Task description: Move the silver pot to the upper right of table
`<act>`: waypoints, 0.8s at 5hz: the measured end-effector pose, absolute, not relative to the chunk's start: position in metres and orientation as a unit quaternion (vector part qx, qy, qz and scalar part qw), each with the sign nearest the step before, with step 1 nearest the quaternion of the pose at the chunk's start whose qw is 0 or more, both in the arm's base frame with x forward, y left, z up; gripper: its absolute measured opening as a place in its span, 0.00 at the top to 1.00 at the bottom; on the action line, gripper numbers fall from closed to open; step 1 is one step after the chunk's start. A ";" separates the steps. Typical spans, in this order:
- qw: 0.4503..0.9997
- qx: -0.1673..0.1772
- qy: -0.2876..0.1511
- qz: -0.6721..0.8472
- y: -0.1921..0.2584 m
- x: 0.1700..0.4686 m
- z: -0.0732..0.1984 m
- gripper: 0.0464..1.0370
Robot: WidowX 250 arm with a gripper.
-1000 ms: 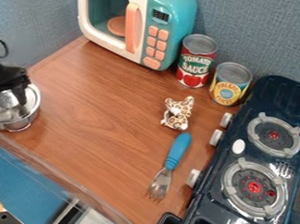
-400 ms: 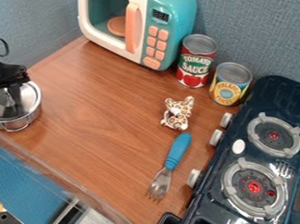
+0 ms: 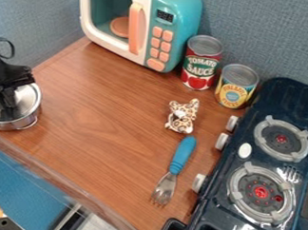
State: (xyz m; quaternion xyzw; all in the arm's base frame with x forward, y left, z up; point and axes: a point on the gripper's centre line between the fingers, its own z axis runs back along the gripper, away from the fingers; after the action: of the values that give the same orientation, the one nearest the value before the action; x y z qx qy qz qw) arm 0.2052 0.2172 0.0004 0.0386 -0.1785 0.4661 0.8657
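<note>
Silver pot (image 3: 21, 123) sits at the surface's (image 3: 109, 115) left end, near its front edge. The pincer (image 3: 8, 111) is down in its mouth, spread or pinching I can't tell. Likely the grasping step; next: secure the wall, then lift toward the upper-right corner.
</note>
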 end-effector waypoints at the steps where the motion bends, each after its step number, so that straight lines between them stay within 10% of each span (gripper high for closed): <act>1: 0.865 0.037 -0.176 0.469 0.216 0.205 0.000 0.99; 4: 0.886 0.011 -0.200 0.418 0.180 0.241 0.043 1.00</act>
State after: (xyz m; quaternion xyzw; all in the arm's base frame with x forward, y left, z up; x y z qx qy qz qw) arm 0.2407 0.1798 0.0433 0.0107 -0.1999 0.4185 0.8859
